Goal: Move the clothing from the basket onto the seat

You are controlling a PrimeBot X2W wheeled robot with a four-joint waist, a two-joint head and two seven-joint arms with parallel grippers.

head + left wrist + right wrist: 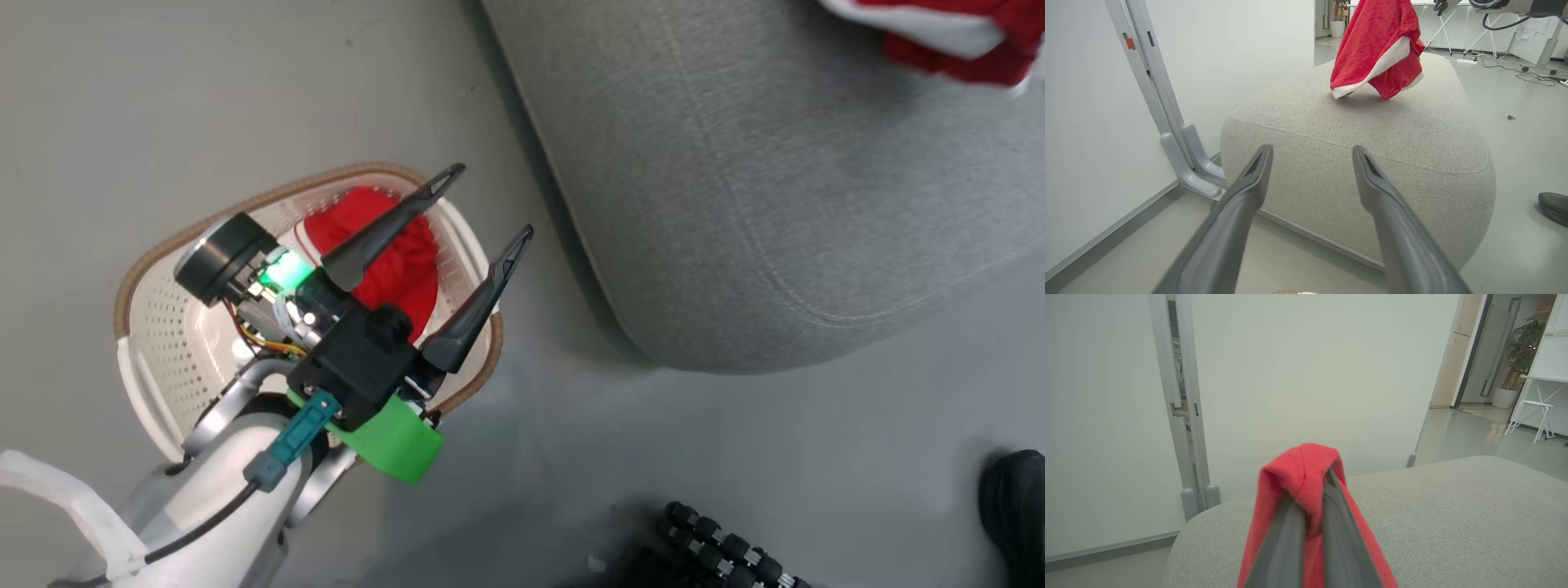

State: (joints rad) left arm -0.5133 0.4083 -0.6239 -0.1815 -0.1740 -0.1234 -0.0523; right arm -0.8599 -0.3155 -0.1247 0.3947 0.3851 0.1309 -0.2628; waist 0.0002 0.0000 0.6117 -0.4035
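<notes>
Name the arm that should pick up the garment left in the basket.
Left. The left gripper hangs open directly above the basket and the red garment in it; the right gripper is shut on the other garment over the seat.

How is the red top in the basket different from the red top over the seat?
The basket top lies bunched in the basket; the hanging top dangles over the seat from the shut right gripper. The hanging top shows white trim; the basket top shows mostly red. Both are bright red fabric.
</notes>
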